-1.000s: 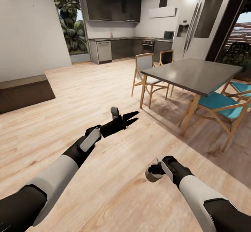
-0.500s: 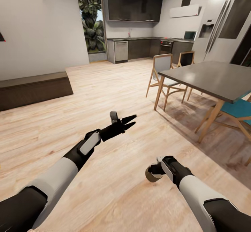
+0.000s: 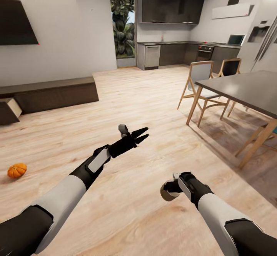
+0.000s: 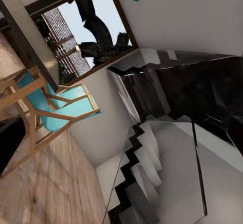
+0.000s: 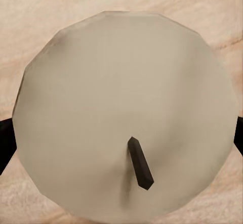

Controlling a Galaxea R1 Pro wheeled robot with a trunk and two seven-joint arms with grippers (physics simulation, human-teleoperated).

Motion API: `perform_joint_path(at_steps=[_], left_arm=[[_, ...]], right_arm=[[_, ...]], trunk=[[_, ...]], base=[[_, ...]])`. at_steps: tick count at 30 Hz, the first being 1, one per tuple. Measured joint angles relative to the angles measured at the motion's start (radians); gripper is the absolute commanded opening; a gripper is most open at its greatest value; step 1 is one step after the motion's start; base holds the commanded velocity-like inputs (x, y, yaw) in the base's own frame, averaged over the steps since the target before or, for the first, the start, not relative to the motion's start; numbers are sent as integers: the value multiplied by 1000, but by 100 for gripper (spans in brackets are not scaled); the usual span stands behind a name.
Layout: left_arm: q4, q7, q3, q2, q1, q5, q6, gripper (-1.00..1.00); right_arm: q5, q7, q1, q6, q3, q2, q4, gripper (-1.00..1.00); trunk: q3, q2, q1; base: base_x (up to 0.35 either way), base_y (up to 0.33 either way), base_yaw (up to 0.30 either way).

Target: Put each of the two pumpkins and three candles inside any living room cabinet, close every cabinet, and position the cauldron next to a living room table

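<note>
Currently: right hand (image 3: 169,191) clamps a candle (image 3: 167,193) (left hand (image 3: 140,133) spread, empty); next, carry to cabinet (image 3: 54,93), far beyond the left hand.

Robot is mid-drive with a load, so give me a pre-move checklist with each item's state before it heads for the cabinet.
1. Candle held in right tool: ok, dark fingers at both sides.
2. Left tool free: ok, open, holding nothing.
3. Cabinet in sight: ok, along the left wall.
4. A drawer open to receive: cannot tell; something juts out at its left end.
5. Pumpkin located: ok, on the floor, left.
6. Dining table clear of arms: ok.
</note>
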State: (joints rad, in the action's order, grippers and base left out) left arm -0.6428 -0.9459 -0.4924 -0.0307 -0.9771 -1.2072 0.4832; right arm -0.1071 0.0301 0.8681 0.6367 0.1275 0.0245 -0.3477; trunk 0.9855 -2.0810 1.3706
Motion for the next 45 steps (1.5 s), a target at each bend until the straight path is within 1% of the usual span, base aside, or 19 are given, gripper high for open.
perform_joint_path(at_steps=[27, 45], left_arm=[[-11, 1, 3, 1, 0, 2, 2, 100], [-4, -2, 2, 2, 0, 2, 0, 100]], right_arm=[[-1, 0, 0, 0, 0, 1, 1, -100], [-3, 0, 0, 0, 0, 1, 1, -100]], trunk=[[0, 0, 0], [0, 0, 0]], base=[[0, 0, 286], [0, 0, 281]])
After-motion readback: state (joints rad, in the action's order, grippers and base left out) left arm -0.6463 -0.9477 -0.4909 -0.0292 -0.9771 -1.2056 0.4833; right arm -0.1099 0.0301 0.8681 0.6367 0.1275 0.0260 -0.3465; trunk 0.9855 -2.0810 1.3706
